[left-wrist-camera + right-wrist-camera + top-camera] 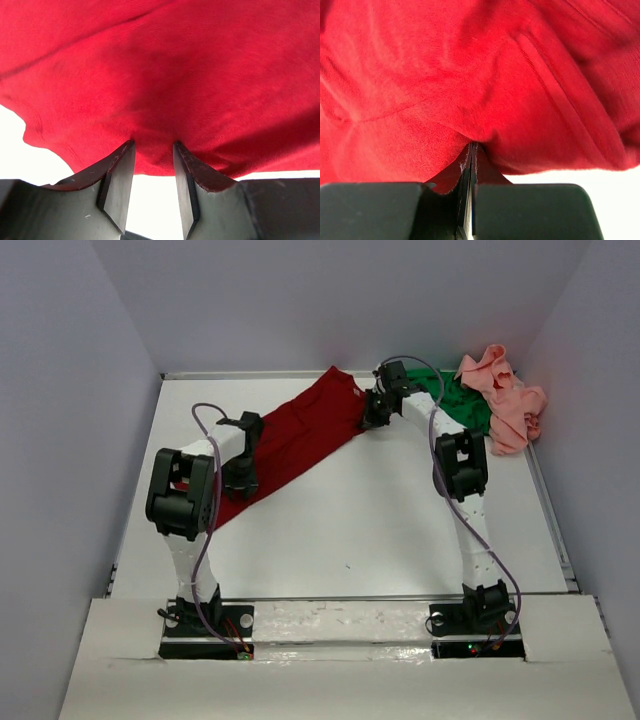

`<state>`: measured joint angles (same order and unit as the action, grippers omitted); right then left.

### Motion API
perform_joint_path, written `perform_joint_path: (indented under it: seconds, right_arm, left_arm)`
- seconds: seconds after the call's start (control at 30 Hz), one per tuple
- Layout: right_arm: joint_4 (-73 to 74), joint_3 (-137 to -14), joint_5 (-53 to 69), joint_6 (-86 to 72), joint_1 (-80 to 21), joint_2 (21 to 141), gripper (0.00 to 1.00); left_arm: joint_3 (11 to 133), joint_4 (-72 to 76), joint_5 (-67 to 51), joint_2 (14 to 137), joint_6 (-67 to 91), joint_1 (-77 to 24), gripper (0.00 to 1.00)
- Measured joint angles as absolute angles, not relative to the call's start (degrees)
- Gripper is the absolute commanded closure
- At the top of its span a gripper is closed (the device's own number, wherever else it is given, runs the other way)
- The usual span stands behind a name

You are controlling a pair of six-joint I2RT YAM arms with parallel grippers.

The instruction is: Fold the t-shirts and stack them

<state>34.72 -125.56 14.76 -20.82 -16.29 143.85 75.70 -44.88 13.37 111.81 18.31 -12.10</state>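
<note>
The dark red t-shirt (300,435) lies stretched in a slanted band from the table's left middle to the back centre. My left gripper (241,480) is at its near-left end. In the left wrist view the gripper (153,145) is open, with the hem of the red shirt (165,75) lying between its tips. My right gripper (377,415) is at the shirt's far end; in the right wrist view it (471,145) is shut on a fold of the red cloth (445,75). The bright green t-shirt (458,400) and the salmon pink t-shirt (508,395) lie crumpled at the back right.
The white table (380,520) is walled in on the left, back and right. The pink shirt lies against the right wall, partly over the green one. The right arm's elbow (460,465) stands just in front of the green shirt.
</note>
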Motion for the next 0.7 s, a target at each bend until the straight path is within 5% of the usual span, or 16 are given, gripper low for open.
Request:
perform_joint_path:
  seconds: [0.7]
  right_arm:
    - [32.4,-134.2,24.1,-26.4,-15.5,150.6,0.98]
  left_arm:
    - [70.7,-51.8,-10.6,111.1,31.0,-38.6,0.50]
